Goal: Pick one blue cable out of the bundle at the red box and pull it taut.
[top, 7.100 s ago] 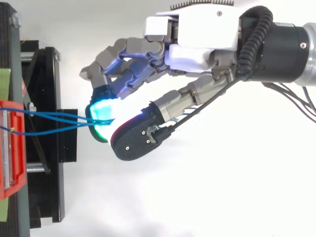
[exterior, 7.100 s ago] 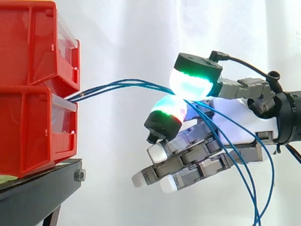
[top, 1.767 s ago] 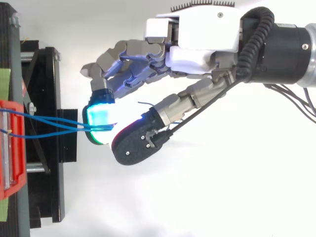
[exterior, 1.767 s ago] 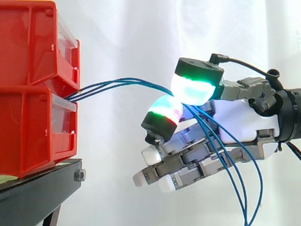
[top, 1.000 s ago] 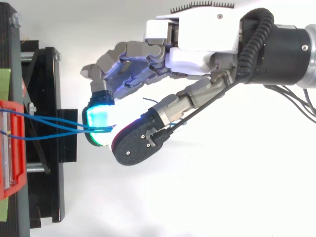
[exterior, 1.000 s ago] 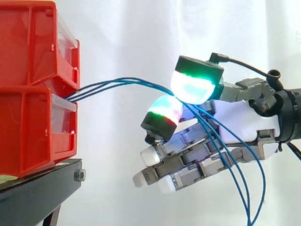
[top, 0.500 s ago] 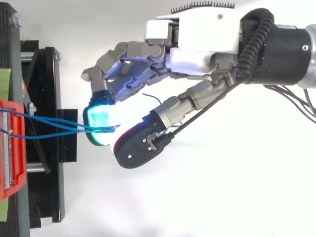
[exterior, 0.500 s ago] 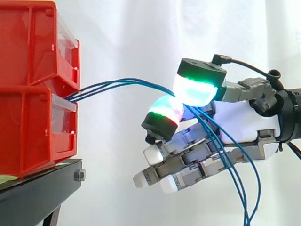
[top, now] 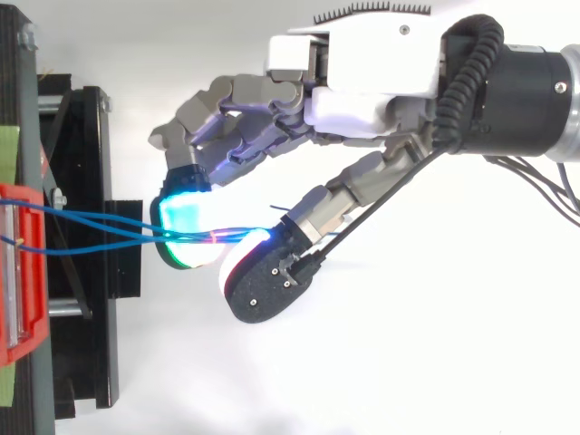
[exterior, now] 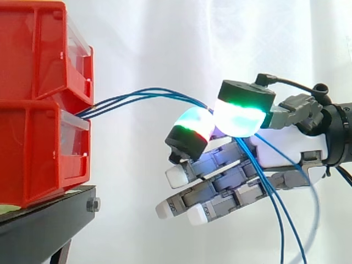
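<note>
Two stacked red plastic bins sit on a black stand, and a bundle of thin blue cables leaves the lower bin's mouth and arches to the hand. The side view shows slack strands hanging below the palm. The top view shows the cables pinched between the curled thumb and a fingertip, at their glowing pads.

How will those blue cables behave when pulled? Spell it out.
Probably floppy: the blue cables bow out of the red box and droop past the hand. Likely light and thin, so apt to slip or come along together.
</note>
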Robot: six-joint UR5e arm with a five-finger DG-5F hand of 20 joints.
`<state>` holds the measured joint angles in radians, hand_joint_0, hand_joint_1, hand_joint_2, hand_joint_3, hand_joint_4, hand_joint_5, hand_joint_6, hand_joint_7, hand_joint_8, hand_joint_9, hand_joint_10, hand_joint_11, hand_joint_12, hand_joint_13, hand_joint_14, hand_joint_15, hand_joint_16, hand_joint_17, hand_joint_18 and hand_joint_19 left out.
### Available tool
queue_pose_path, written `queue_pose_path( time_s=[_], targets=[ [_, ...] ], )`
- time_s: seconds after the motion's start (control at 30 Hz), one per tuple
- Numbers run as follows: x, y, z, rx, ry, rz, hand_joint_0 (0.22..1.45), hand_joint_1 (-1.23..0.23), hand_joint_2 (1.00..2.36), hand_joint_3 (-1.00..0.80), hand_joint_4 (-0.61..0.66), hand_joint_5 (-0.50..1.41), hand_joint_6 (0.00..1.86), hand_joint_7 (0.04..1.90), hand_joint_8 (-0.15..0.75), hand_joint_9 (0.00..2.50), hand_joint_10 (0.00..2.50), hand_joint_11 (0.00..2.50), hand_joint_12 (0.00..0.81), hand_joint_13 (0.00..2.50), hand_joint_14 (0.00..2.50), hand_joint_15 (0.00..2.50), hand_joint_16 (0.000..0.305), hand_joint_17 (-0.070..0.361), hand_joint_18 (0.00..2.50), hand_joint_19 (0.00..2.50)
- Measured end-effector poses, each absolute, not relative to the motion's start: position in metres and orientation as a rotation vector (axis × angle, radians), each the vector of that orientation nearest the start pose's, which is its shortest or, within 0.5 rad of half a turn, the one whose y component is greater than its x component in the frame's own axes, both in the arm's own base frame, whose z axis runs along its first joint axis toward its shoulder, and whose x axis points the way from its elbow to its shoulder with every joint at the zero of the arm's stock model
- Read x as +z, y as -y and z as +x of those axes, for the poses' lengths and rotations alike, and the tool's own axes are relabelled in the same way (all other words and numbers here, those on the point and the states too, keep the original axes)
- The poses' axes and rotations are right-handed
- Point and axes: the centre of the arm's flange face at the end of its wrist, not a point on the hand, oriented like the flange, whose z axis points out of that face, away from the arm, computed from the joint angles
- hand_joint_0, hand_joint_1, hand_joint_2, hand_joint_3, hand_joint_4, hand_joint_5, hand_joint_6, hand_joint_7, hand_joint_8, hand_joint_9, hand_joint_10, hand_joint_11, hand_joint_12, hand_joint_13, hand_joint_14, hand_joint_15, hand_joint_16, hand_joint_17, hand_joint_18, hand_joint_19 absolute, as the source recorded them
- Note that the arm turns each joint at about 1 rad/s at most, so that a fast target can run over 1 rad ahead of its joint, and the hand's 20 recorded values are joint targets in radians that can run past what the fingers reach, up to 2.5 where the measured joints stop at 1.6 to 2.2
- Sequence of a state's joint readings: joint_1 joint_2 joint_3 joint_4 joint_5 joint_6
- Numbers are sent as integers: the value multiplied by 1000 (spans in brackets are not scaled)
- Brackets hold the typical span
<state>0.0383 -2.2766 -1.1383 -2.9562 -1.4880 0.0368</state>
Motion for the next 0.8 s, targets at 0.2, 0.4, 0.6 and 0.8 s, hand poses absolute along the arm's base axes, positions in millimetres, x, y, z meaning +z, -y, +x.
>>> queue_pose_path(
  time_s=[0.2, 0.4, 0.6, 0.8],
  targets=[
    [272, 113, 748, 1155, -1223, 1317, 710, -899, 1000, -500, 21, -193, 910, 978, 238, 586, 7, 426, 357, 163, 0, 0, 55, 124, 379, 139],
    [272, 113, 749, 1155, -1224, 1316, 543, -798, 1000, -500, 56, -183, 896, 1000, 266, 602, 7, 426, 373, 155, 1, 0, 58, 130, 365, 178],
    [272, 113, 748, 1155, -1224, 1318, 522, -700, 1000, -500, 58, -171, 881, 1045, 285, 646, 8, 426, 382, 174, 0, 0, 59, 133, 368, 189],
    [273, 113, 748, 1154, -1225, 1318, 642, -773, 1013, -325, 61, -167, 876, 1129, 279, 666, 9, 448, 368, 196, 0, 0, 56, 126, 388, 191]
  ],
)
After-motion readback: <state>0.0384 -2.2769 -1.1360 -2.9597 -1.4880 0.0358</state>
